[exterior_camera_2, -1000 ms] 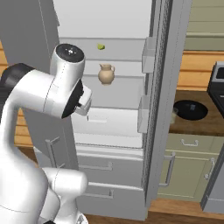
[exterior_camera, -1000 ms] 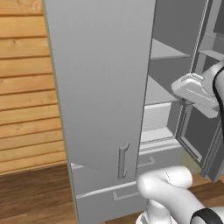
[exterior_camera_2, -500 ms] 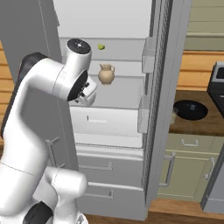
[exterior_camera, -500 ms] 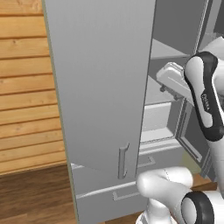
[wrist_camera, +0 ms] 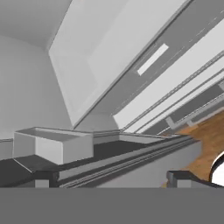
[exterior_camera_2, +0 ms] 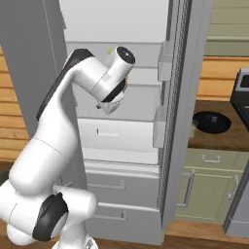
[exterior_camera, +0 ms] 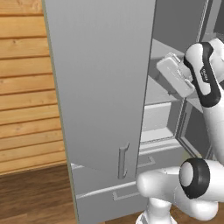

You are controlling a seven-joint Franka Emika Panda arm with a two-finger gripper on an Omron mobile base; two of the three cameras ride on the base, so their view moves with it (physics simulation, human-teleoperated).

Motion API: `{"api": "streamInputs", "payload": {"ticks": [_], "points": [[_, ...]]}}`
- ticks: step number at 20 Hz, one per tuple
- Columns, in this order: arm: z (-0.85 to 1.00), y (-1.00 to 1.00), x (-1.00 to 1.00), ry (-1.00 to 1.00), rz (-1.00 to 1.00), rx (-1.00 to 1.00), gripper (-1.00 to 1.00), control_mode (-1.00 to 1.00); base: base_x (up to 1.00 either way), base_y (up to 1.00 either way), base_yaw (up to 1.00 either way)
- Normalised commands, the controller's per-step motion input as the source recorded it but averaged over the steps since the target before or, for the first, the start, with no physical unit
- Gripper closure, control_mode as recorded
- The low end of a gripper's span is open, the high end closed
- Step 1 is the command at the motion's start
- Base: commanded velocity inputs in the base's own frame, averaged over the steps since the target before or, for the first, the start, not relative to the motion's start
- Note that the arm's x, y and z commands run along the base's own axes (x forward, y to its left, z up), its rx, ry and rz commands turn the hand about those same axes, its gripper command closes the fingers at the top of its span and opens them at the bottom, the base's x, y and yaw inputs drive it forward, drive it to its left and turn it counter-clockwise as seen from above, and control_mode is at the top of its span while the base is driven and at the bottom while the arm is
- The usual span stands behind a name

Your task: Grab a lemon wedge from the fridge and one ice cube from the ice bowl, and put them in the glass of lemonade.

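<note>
Jaws were seen spread wide and empty in the hand view, gripper inside the open fridge. Nothing had been fetched yet: ice bowl waited on the counter, lemon wedge on the top shelf. Shelf edges and doors left little room.

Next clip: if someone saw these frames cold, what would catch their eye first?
First, the tall grey fridge standing open, its big left door swung out across the left base view. Next, the white arm bent high in front of the shelves, its gripper open and holding nothing. A speck of yellow-green, the lemon wedge, peeks past the arm on an upper shelf, and the black ice bowl sits on the counter to the right.
</note>
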Motion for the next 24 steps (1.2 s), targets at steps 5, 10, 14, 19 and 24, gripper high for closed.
{"api": "streamInputs", "payload": {"ticks": [5,10,14,19,24], "points": [[-0.13,0.0,0.54,0.18,0.05,0.23,-1.0,-1.0,0.0,0.0,0.0],[-0.01,0.27,-0.23,0.17,0.08,0.09,-1.0,-1.0,0.0,0.0,0.0],[-0.05,0.62,-0.29,0.05,0.1,0.0,-1.0,-1.0,0.0,0.0,0.0],[-0.2,0.79,0.0,0.0,0.1,0.01,-1.0,-1.0,0.0,0.0,0.0],[-0.26,0.85,-0.12,-0.01,0.12,0.05,-1.0,-1.0,0.0,0.0,0.0]]}}
